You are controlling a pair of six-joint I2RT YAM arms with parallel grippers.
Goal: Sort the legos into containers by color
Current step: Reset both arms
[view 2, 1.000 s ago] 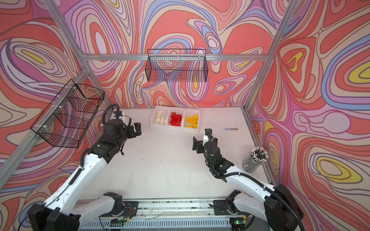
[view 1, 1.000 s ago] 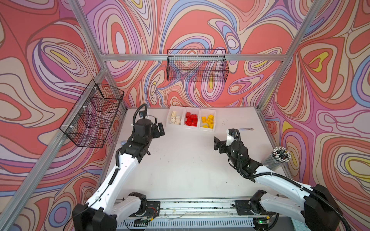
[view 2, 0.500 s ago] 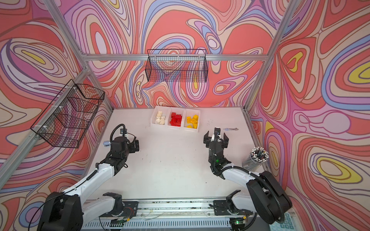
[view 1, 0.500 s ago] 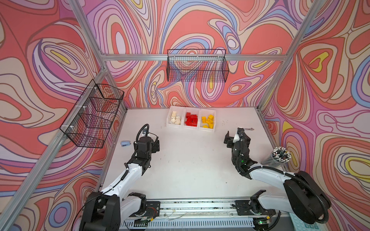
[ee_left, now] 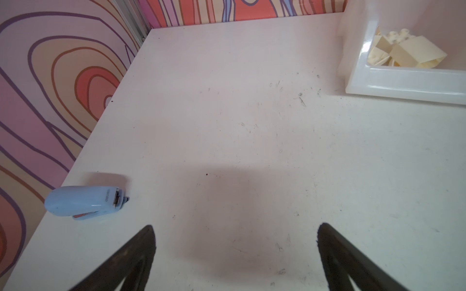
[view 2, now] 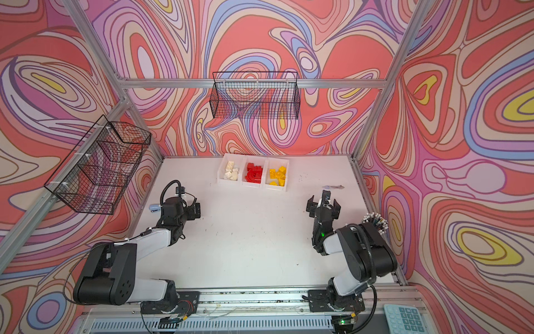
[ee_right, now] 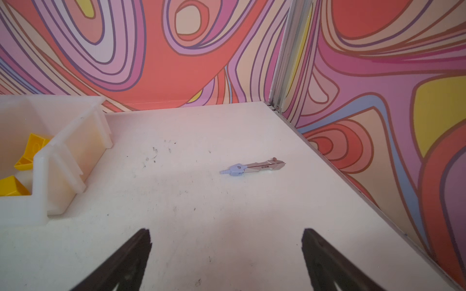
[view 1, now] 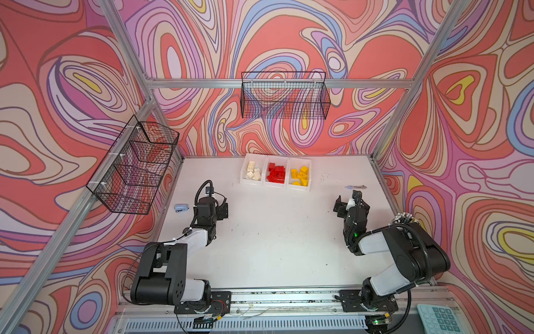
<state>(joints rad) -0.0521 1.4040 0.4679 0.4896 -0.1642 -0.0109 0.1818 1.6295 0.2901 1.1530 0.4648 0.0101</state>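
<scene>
The legos [view 1: 276,175] lie colour-sorted inside the bins [view 1: 275,186]. Left gripper [ee_left: 235,226] and right gripper [ee_right: 225,230] gape wide, empty, well apart from the bins. Sorting looks complete; the arms should simply park clear of the bins.

The bins [view 1: 298,188] stand in a row at the back middle of the table [view 1: 274,245], legos [view 1: 276,175] in each. A stapler [view 1: 181,207] lies at the left edge. A tool [view 1: 356,187] lies near the right edge, with a pen cup [view 1: 405,217] before it. A basket [view 1: 284,95] hangs on the back wall, another basket [view 1: 135,164] on the left.
</scene>
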